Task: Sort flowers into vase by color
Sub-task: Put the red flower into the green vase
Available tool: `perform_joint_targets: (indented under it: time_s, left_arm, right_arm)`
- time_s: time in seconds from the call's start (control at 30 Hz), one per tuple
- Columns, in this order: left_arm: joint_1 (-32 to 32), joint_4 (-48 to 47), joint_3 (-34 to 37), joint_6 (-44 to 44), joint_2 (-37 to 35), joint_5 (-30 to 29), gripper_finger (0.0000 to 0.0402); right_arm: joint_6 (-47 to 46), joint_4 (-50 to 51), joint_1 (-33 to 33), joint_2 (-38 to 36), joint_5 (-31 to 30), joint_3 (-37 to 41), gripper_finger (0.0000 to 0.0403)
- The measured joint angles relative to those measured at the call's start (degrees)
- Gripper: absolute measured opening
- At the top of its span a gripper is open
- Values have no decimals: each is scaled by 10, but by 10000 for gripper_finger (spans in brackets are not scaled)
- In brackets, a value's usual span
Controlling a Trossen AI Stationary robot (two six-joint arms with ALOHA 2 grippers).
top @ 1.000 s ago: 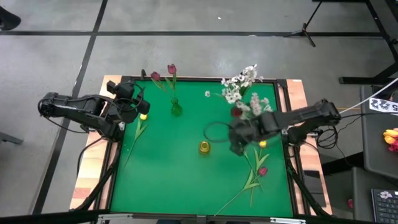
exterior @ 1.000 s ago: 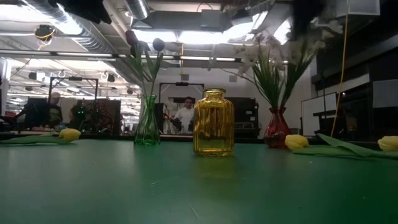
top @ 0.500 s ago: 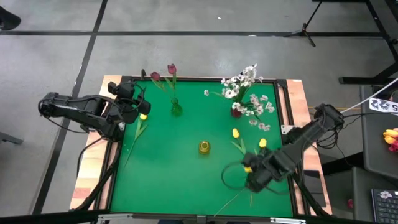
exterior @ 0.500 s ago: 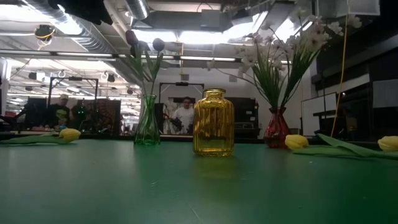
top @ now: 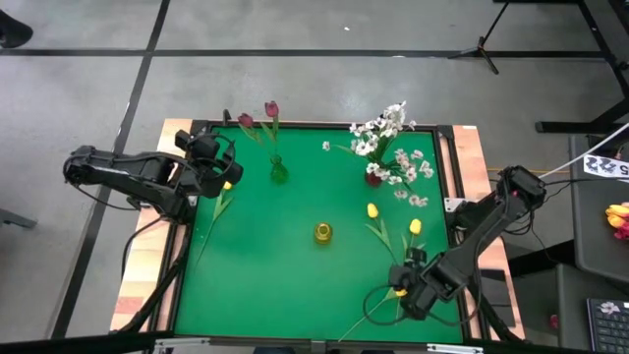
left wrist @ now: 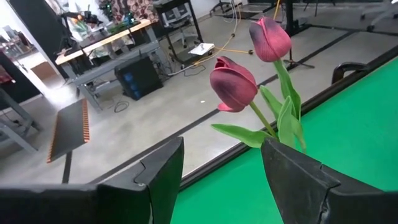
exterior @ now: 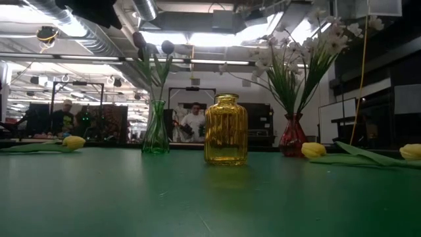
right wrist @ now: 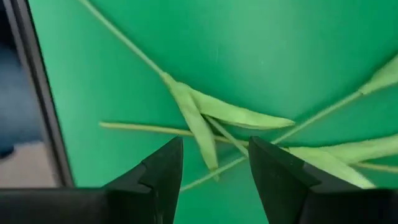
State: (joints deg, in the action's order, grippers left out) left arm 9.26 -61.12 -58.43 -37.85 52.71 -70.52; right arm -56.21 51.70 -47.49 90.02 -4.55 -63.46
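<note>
Right gripper [top: 401,292] jaws released above crossed green stems [right wrist: 205,124] on table [top: 275,275], left gripper [top: 222,169] jaws released beside maroon tulips [left wrist: 249,68].

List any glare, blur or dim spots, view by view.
Low view: ceiling lights glare, leaving the white blossoms washed out and the yellow jar backlit. Right wrist view: stems slightly soft. Left wrist view: red tulips sharp. High view: evenly lit.

You get even overhead light on the green table [top: 265,265], shadows faint. Across the table, ceiling lights [exterior: 217,38] glare white and leave the yellow jar [exterior: 225,129] backlit. The stems [right wrist: 205,118] blur softly in your right wrist view.
</note>
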Motion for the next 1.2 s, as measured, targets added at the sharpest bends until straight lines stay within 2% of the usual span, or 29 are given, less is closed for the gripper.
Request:
perform_joint_targets:
  time_s: [0.27, 0.37, 0.47, 0.6, 0.83, 1.03, 1.2]
  left_arm:
    - [0, 0, 0, 3, 0, 0, 214]
    - [0, 0, 0, 3, 0, 0, 214]
    - [0, -1, 0, 3, 0, 0, 214]
    - [0, -12, 0, 3, 0, 0, 214]
    - [0, -17, 0, 3, 0, 0, 214]
    - [0, -17, 0, 2, 0, 0, 214]
    - [0, -17, 0, 3, 0, 0, 214]
  right_arm:
    - [164, -60, 47, 10, 13, 14, 184]
    - [234, -81, 63, 34, 51, 14, 184]
    - [266, -97, 72, 59, 91, 14, 184]
    - [282, -106, 66, 82, 113, 14, 184]
    - [293, -113, 62, 102, 100, 14, 184]
    - [297, -114, 63, 104, 46, 14, 184]
    - [280, -119, 62, 104, 78, 14, 184]
